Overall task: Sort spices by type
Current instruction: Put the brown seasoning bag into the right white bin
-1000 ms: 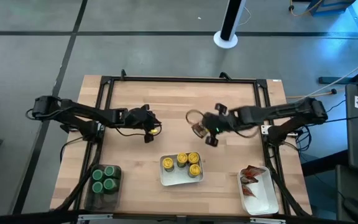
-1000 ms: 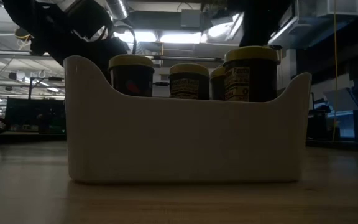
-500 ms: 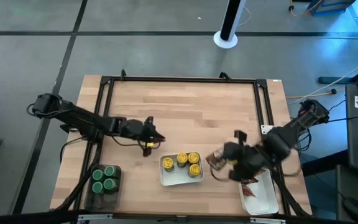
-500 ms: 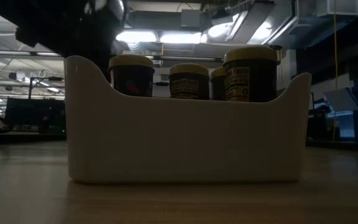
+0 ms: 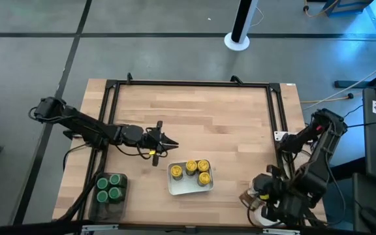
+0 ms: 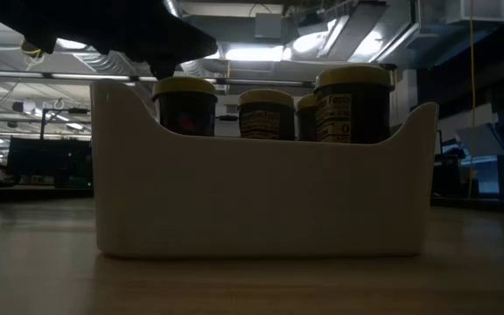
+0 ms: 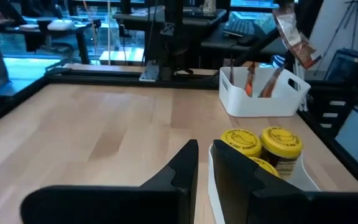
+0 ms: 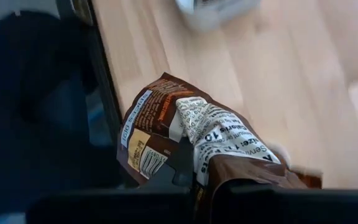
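The right gripper (image 8: 197, 177) is clamped on a crumpled brown packet (image 8: 191, 137), holding it over the white tray (image 5: 264, 219) at the table's near right corner. The left gripper (image 5: 165, 140) hovers just beside the tray (image 5: 175, 186) of yellow-capped jars (image 5: 198, 172), its fingers (image 7: 182, 168) nearly together and holding nothing. Green-capped jars (image 5: 109, 187) sit in the bin (image 5: 94, 205) at the table's near left.

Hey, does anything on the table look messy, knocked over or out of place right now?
Nothing stands out. The yellow-capped jars stand upright in the middle white tray, and the green-capped jars sit together in the dark bin. The only loose item is a crumpled packet pinched in the right gripper.
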`<state>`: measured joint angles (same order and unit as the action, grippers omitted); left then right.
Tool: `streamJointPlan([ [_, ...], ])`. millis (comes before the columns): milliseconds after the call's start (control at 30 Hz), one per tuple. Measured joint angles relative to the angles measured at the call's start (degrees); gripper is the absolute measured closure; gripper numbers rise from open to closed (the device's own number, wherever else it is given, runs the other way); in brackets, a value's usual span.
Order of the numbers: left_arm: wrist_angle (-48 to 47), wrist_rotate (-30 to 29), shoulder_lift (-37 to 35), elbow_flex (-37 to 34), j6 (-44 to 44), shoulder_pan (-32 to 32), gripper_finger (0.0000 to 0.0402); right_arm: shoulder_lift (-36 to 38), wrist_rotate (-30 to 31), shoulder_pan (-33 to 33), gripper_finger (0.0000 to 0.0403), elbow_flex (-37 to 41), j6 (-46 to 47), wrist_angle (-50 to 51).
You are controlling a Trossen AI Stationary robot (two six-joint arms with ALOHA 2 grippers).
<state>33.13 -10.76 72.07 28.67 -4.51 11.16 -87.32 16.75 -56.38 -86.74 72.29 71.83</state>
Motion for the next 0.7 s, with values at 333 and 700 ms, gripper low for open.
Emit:
streamJointPlan([
  [333,0.1,-2.4,0.2,0.0,-1.5,0.2,0.0361,-0.8,-13.7,-1.1,0.0392,0.0,7.2,4.1],
  [700,0.0,-3.0,0.2,0.0,-1.1,0.2,0.0361,-7.8,-20.4,-2.6,0.0392,0.0,5.9,4.0],
])
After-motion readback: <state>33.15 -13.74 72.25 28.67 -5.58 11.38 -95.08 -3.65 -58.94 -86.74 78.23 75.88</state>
